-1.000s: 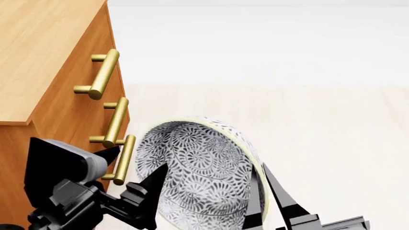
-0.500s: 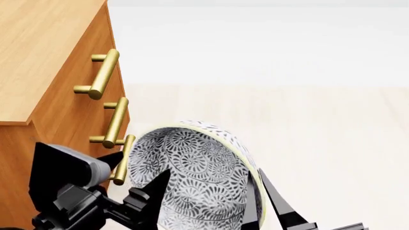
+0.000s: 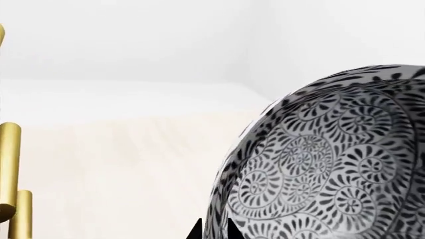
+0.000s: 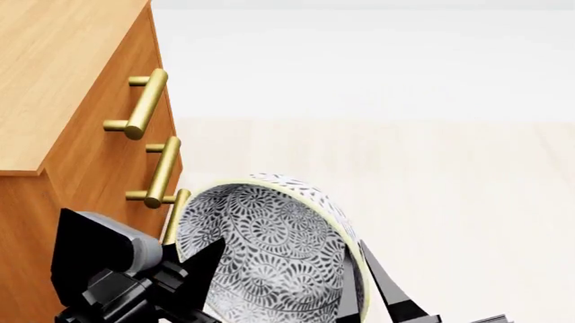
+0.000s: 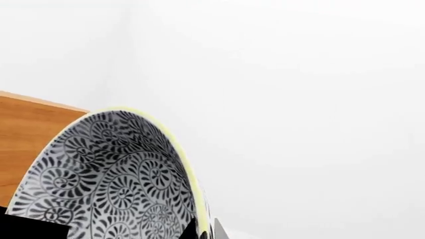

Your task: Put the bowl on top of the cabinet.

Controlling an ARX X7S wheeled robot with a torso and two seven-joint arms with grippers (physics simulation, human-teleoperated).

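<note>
Both claws pinch the bowl (image 4: 269,249) by its rim, left claw (image 4: 202,266) and right claw (image 4: 364,282) opposite, tilted beside the cabinet (image 4: 63,87) for lifting onto its top.

place: bare simulated room | evidence: wooden cabinet (image 4: 63,101) with brass handles (image 4: 144,104), pale floor (image 4: 431,188), white walls

You get bright, even, diffuse light with washed-out white backgrounds and almost no cast shadows. Soft highlights run along the brass handles (image 4: 144,104). Everything renders sharp, with no blur or edge distortion, even the close-up bowl (image 3: 332,164).
</note>
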